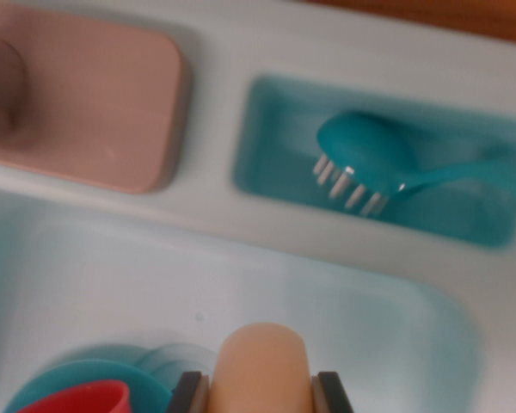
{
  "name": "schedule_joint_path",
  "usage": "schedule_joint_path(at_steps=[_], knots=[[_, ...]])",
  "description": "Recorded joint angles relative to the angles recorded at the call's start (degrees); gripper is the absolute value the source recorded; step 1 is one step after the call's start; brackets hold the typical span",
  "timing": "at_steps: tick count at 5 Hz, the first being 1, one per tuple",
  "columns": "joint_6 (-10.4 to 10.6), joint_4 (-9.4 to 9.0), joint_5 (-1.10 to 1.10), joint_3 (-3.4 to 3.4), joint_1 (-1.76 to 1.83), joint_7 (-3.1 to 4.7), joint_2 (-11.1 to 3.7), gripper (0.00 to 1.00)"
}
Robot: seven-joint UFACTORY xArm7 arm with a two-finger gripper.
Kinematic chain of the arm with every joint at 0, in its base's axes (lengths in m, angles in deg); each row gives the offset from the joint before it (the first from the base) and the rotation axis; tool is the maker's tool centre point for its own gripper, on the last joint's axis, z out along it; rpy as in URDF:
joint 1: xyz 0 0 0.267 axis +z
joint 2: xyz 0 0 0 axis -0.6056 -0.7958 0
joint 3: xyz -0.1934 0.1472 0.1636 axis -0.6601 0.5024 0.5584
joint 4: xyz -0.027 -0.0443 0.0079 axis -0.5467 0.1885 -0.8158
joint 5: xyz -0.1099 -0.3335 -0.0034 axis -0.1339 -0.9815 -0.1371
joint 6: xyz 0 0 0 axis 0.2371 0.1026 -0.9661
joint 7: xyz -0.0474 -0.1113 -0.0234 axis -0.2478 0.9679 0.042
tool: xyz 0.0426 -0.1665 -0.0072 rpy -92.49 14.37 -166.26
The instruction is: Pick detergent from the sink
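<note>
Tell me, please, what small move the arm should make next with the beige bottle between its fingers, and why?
Probably a short straight lift. The gripper fingers already flank the beige detergent bottle closely on both sides, apparently gripping it, and it is held above the sink basin floor beside the teal and red dishes, so rising vertically avoids nudging them.

Open basin (pixel 241 284) beyond teal dishes (pixel 86 383)

no readable text anywhere in this one, the wrist view is pretty soft and blurry. no labels, brand names, numbers or signs that I can make out on anything in the shot
</note>
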State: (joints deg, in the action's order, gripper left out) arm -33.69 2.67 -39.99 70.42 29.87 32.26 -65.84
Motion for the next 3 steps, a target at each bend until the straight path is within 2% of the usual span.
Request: schedule_joint_path(at_steps=[1,2,3], knots=[[0.0,0.0,0.0,0.0,0.0,0.0,0.0,1.0],[-2.5,1.86,-0.23,-0.05,0.02,-0.28,0.61,1.0],[-2.5,1.86,-0.23,-0.05,0.02,-0.28,0.61,1.0]])
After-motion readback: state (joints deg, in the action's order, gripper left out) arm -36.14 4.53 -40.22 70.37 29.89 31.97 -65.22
